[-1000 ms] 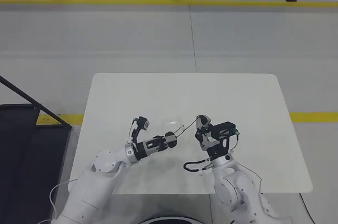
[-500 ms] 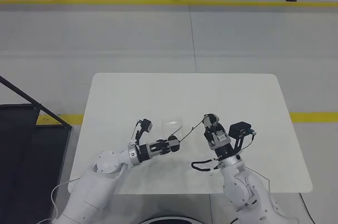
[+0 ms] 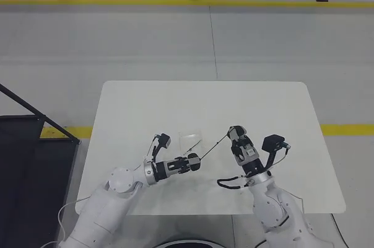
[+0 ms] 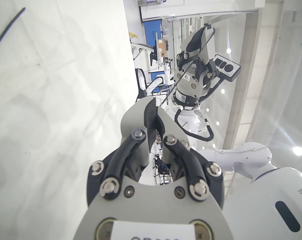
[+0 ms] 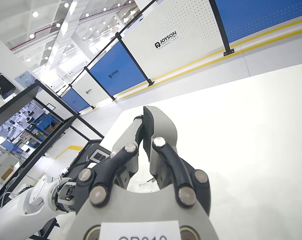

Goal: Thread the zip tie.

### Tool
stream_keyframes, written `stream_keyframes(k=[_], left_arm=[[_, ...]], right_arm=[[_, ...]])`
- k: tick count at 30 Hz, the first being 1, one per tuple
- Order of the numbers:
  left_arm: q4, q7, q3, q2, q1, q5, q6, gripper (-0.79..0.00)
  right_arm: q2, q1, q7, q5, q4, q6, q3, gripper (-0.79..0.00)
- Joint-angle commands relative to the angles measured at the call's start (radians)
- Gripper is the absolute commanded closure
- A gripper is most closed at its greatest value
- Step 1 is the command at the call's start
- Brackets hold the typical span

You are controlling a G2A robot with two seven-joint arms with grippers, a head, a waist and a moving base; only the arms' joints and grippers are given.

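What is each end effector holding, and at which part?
Both hold the zip tie: left end effector near one end, right end effector near the other.

Both ends of the zip tie (image 3: 213,144) hide between closed fingers (image 4: 137,118); head indiscernible.

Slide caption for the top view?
The left pincer and right pincer hold a zip tie stretched between them above the white table.
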Motion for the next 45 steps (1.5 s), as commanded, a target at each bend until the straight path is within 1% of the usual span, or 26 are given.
stream_keyframes(k=[1, 5, 6, 8, 9, 10, 11, 15, 18, 21, 26, 29, 32, 33, 34, 43, 45], left_arm=[[0.000, 0.000, 0.000, 0.001, -0.001, 0.001, -0.001, 0.000], [-0.004, 0.011, -0.001, 0.000, 0.002, -0.016, -0.010, 0.000], [-0.007, 0.012, -0.002, 0.000, 0.003, -0.024, -0.016, -0.031], [-0.012, 0.013, -0.005, 0.001, 0.006, -0.034, -0.025, -0.209], [-0.016, 0.018, -0.008, 0.001, 0.007, -0.038, -0.031, -0.354], [-0.021, 0.023, -0.011, 0.001, 0.011, -0.047, -0.036, -0.600], [-0.025, 0.025, -0.015, 0.002, 0.014, -0.055, -0.040, -0.782], [-0.047, 0.036, -0.041, 0.006, 0.029, -0.085, -0.063, -0.785], [-0.064, 0.034, -0.070, 0.012, 0.046, -0.103, -0.080, -0.785], [-0.084, 0.034, -0.105, 0.018, 0.070, -0.132, -0.103, -0.785], [-0.112, 0.027, -0.179, 0.030, 0.116, -0.210, -0.143, -0.785], [-0.123, 0.015, -0.223, 0.037, 0.142, -0.248, -0.162, -0.785], [-0.133, 0.013, -0.262, 0.043, 0.166, -0.282, -0.171, -0.785], [-0.136, 0.012, -0.272, 0.045, 0.173, -0.292, -0.171, -0.785], [-0.139, 0.010, -0.280, 0.046, 0.179, -0.300, -0.171, -0.785], [-0.139, 0.010, -0.280, 0.046, 0.179, -0.300, -0.171, -0.785], [-0.139, 0.010, -0.280, 0.046, 0.179, -0.300, -0.171, -0.785]], right_arm=[[-0.001, -0.001, 0.001, -0.001, -0.001, 0.001, 0.001, 0.000], [0.000, 0.007, 0.048, -0.062, -0.009, 0.019, -0.009, 0.000], [0.000, 0.011, 0.069, -0.086, -0.013, 0.028, -0.016, 0.000], [-0.001, 0.022, 0.111, -0.131, -0.022, 0.057, -0.029, 0.000], [-0.001, 0.028, 0.137, -0.161, -0.025, 0.074, -0.039, 0.000], [-0.002, 0.034, 0.161, -0.187, -0.031, 0.090, -0.048, 0.000], [-0.003, 0.038, 0.176, -0.205, -0.035, 0.116, -0.056, 0.000], [-0.008, 0.050, 0.235, -0.277, -0.056, 0.200, -0.085, 0.000], [-0.011, 0.053, 0.276, -0.318, -0.078, 0.242, -0.095, 0.000], [-0.010, 0.056, 0.348, -0.378, -0.112, 0.278, -0.100, 0.000], [-0.005, 0.065, 0.572, -0.515, -0.194, 0.319, -0.105, 0.000], [-0.002, 0.077, 0.742, -0.588, -0.233, 0.320, -0.110, 0.000], [-0.002, 0.104, 0.918, -0.623, -0.256, 0.302, -0.119, 0.000], [-0.002, 0.115, 0.960, -0.636, -0.262, 0.302, -0.123, 0.000], [-0.003, 0.122, 0.979, -0.651, -0.267, 0.307, -0.125, 0.000], [-0.003, 0.122, 0.979, -0.651, -0.267, 0.307, -0.125, 0.000], [-0.002, 0.116, 0.971, -0.652, -0.266, 0.281, -0.132, 0.000]])
